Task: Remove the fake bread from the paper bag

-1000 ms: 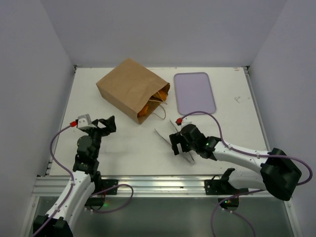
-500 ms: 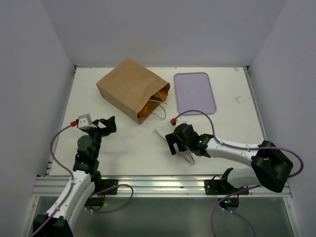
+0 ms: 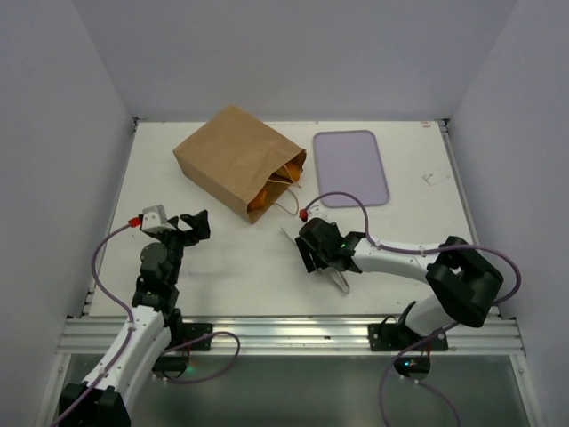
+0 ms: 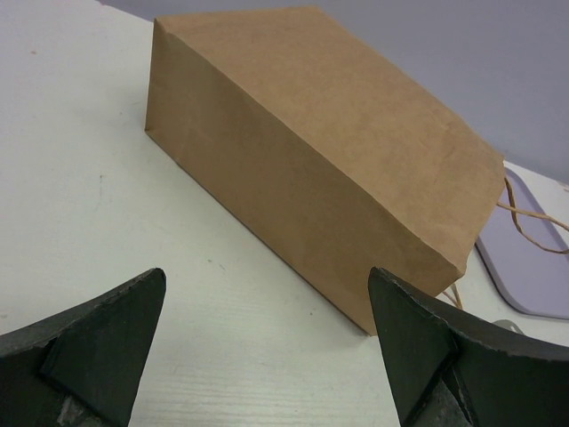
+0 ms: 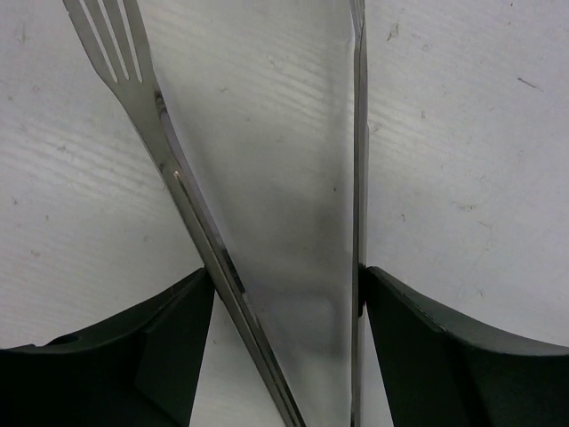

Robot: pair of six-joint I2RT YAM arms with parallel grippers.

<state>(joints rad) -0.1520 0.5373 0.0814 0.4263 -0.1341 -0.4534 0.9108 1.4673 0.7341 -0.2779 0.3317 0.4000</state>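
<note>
My right hand [image 3: 311, 253] has shifted left along the surface [image 3: 222, 267], and its fingers have drawn in until each presses one arm of the metal tongs [image 5: 178, 187], gripping them. My left hand [image 3: 191, 222] waits wide open, holding nothing. The fake bread [image 3: 286, 172] lies inside the mouth of the paper bag [image 3: 233, 160], which rests on its side beside the lavender tray [image 3: 350, 167]. In my judgement the tool is nearly secured and extraction has not begun.
</note>
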